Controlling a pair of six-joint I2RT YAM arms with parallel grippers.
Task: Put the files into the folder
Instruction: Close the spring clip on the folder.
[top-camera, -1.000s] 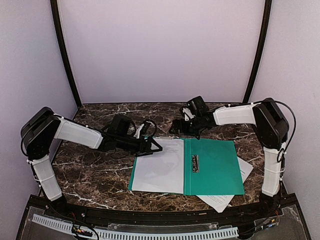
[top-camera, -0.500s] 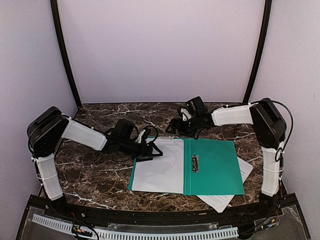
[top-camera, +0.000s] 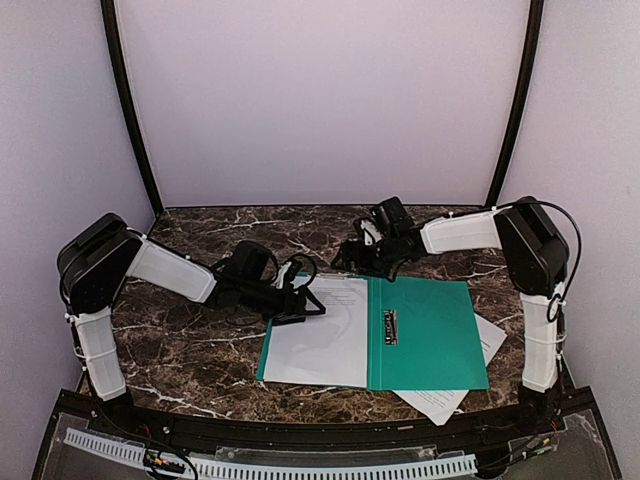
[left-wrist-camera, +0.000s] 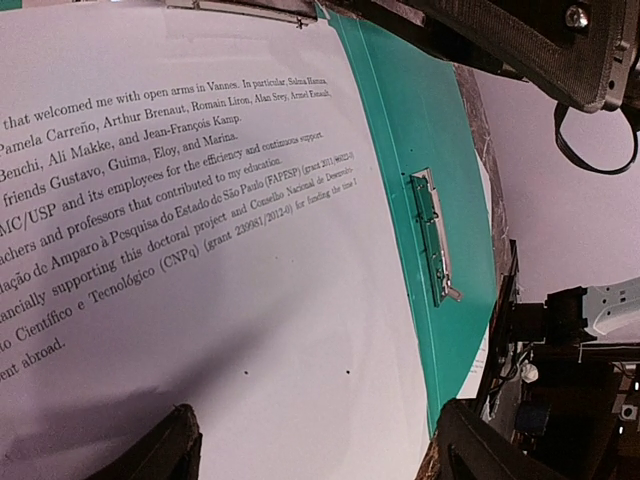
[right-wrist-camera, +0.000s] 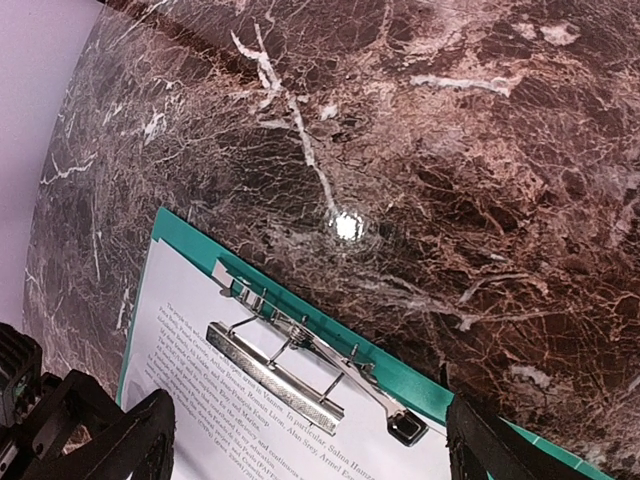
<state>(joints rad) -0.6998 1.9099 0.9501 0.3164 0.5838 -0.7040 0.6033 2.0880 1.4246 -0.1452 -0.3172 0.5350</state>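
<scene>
The teal-green folder (top-camera: 430, 335) lies open on the marble table. One white file sheet (top-camera: 315, 340) covers its left half. A second sheet (top-camera: 440, 402) pokes out from under its right side. My left gripper (top-camera: 312, 305) hovers open over the first sheet's upper left corner; the left wrist view shows the printed sheet (left-wrist-camera: 250, 330) below the gripper (left-wrist-camera: 315, 450) and nothing between the fingers. My right gripper (top-camera: 350, 262) stands open at the folder's far edge. In the right wrist view, the gripper (right-wrist-camera: 310, 445) straddles a metal spring clip (right-wrist-camera: 280, 375) lying across the sheet's (right-wrist-camera: 190, 330) top.
A second, slim metal clip (top-camera: 387, 328) sits beside the folder's spine, also visible in the left wrist view (left-wrist-camera: 435, 235). Bare dark marble (right-wrist-camera: 450, 150) stretches beyond the folder's far edge. Purple walls and two black posts enclose the table.
My left gripper has come down and slightly nearer over the sheet's corner. The right gripper has edged a little to the left. Folder and sheets have not moved.
</scene>
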